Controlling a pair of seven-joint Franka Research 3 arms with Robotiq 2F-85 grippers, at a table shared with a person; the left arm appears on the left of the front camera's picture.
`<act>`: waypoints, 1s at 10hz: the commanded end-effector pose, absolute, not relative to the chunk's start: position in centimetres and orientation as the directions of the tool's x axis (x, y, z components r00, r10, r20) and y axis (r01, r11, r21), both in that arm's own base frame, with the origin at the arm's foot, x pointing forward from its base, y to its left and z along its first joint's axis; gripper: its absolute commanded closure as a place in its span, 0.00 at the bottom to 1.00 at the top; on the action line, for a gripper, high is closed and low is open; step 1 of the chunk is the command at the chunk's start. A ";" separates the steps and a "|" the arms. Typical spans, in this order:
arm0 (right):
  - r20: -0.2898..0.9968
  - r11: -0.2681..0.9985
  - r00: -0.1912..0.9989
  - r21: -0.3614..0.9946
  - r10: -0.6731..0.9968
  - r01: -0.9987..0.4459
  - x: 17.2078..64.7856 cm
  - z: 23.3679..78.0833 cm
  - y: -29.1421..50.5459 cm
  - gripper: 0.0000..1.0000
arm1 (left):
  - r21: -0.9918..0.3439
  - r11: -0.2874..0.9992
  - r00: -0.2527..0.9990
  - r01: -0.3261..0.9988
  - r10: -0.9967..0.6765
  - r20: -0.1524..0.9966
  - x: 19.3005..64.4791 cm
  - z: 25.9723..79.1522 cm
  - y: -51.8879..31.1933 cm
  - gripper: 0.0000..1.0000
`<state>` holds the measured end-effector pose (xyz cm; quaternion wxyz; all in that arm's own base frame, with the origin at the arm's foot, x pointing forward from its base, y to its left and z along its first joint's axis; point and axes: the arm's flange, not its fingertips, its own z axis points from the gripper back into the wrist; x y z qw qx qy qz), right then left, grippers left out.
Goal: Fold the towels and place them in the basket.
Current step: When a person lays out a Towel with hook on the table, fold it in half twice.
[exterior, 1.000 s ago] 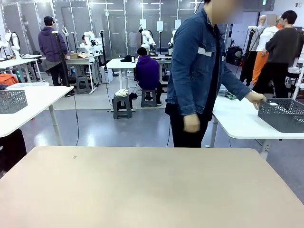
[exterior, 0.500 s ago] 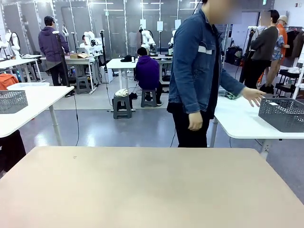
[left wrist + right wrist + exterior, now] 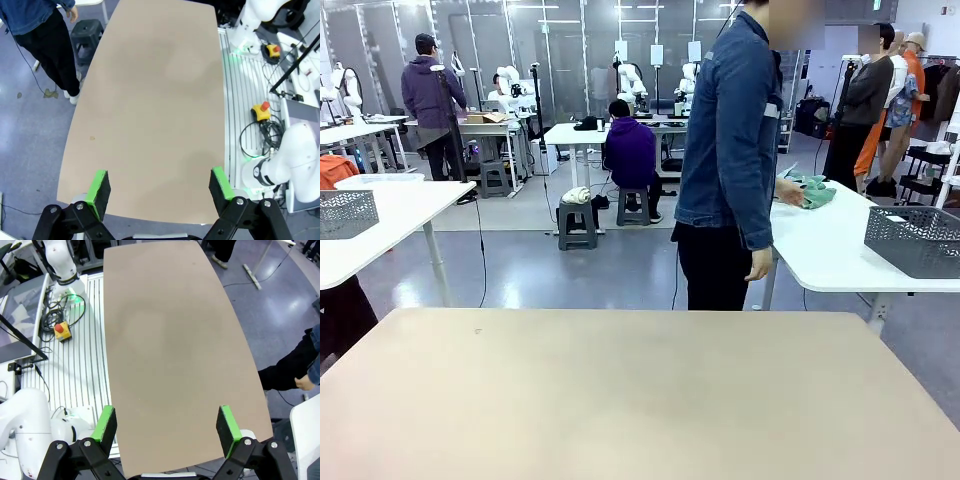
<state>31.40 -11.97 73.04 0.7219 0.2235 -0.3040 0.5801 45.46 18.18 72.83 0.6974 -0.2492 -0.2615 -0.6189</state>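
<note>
A person in a denim jacket (image 3: 730,130) stands at the far side of my beige table (image 3: 620,390), turned toward a white side table (image 3: 830,255). One hand of theirs grips a mint green towel (image 3: 810,190) lying on that side table. The dark grey mesh basket (image 3: 917,240) sits at the side table's right end. My left gripper (image 3: 159,187) hangs open high above the beige table (image 3: 150,110), nothing between its fingers. My right gripper (image 3: 167,427) is open too, above the same bare tabletop (image 3: 175,340).
Another white table with a grey mesh basket (image 3: 345,212) stands at the left. A floor gap separates my table from the side tables. Arm bases, cables and red stop buttons (image 3: 61,329) line the robot's side of the table. Other people work farther back.
The person has turned away from the basket and taken hold of the mint green towel on the side table. Neither gripper has moved.
</note>
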 end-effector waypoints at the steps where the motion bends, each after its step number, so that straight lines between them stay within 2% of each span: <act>1: 0.701 0.228 0.142 -0.031 0.699 -0.973 31.4 73.1 -12.0 0.00 | -0.018 0.108 0.092 0.994 -0.730 0.678 45.4 73.0 18.1 0.00; 10: 0.701 0.228 0.142 -0.031 0.699 -0.973 31.4 73.1 -12.0 0.00 | -0.018 0.108 0.092 0.994 -0.730 0.678 45.4 73.0 18.1 0.00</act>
